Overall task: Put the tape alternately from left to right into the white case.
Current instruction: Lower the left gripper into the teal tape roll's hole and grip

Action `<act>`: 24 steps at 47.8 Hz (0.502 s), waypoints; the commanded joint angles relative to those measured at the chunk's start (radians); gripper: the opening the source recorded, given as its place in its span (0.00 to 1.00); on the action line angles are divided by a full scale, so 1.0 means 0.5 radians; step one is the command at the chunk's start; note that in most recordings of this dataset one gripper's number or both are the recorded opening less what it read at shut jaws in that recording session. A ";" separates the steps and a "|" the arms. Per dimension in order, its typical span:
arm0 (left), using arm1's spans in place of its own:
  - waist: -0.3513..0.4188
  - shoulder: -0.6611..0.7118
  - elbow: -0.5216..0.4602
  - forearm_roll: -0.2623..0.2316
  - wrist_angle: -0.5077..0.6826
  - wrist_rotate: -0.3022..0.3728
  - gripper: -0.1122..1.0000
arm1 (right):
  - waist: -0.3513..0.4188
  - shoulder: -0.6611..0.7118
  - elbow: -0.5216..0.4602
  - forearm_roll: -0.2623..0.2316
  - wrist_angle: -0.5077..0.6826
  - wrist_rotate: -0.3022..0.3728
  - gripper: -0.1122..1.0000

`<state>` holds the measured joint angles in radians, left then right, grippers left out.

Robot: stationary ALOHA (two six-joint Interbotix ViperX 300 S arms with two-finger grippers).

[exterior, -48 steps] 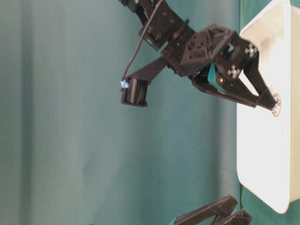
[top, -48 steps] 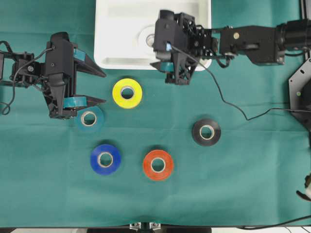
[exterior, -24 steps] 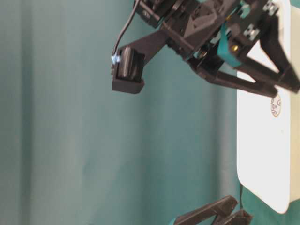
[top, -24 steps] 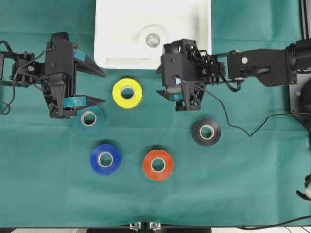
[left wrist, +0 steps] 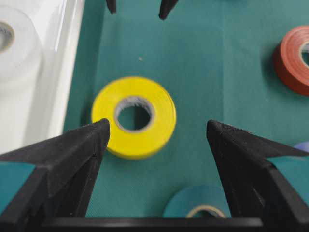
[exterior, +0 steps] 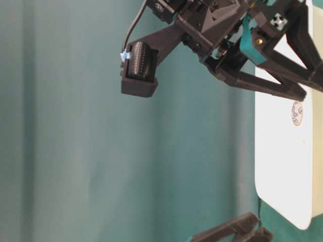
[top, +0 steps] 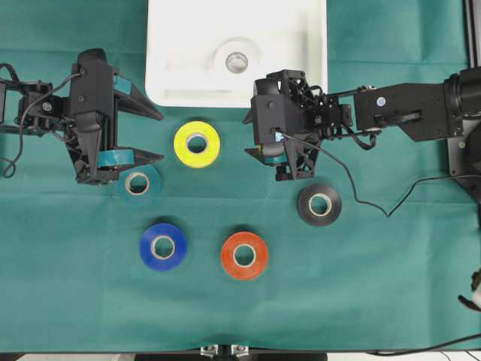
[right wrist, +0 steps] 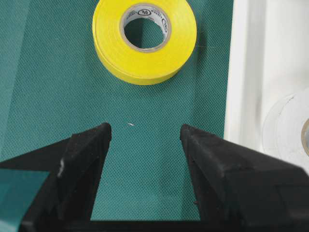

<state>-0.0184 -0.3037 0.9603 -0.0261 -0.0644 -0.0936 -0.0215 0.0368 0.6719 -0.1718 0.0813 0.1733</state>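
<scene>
a green cloth (top: 391, 286) covers the table. the white case (top: 180, 75) sits at the top middle of the overhead view. one roll, the white tape (top: 237, 59), lies flat inside it, midway between the left and right sides of the case. the other five rolls lie flat on the cloth, all apart from each other.

the yellow tape (top: 197, 144) is just below the case. the teal tape (top: 138, 183) is down and to the left of it. the blue tape (top: 163, 246) and the orange-red tape (top: 244, 255) are in the bottom row. the black tape (top: 319, 204) is on the right.

the left gripper (top: 154, 135) is on the left side, with its fingers spread wide and nothing between them. its lower finger reaches over the edge of the teal tape. in the left wrist view the yellow tape (left wrist: 134, 116) shows in the gap ahead of the two fingers.

the right gripper (top: 252, 131) is in the middle, just below the case and just above the black tape. its fingers are spread too, and they hold nothing. in the right wrist view the yellow tape (right wrist: 145, 38) lies ahead of the fingers, with bare cloth in the gap.

there is small dark print on the grey inside ring of the yellow tape, with a round mark, but it is too small to read. in the table-level view a small round sticker (exterior: 297, 113) shows on the case, and its marks are too small to read as well.
</scene>
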 commanded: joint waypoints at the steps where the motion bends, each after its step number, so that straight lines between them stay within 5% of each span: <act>1: -0.018 -0.012 0.031 -0.003 0.015 -0.064 0.89 | 0.003 -0.058 -0.015 -0.006 -0.009 0.003 0.70; 15: -0.101 -0.012 0.123 -0.003 0.163 -0.359 0.88 | 0.003 -0.058 -0.012 -0.003 -0.009 0.003 0.70; 24: -0.126 -0.012 0.141 -0.006 0.270 -0.423 0.88 | 0.003 -0.058 -0.012 -0.006 -0.009 0.003 0.70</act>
<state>-0.0721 -0.3037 1.0247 -0.0276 0.0568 -0.3037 -0.0215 0.0368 0.6719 -0.1718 0.0813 0.1733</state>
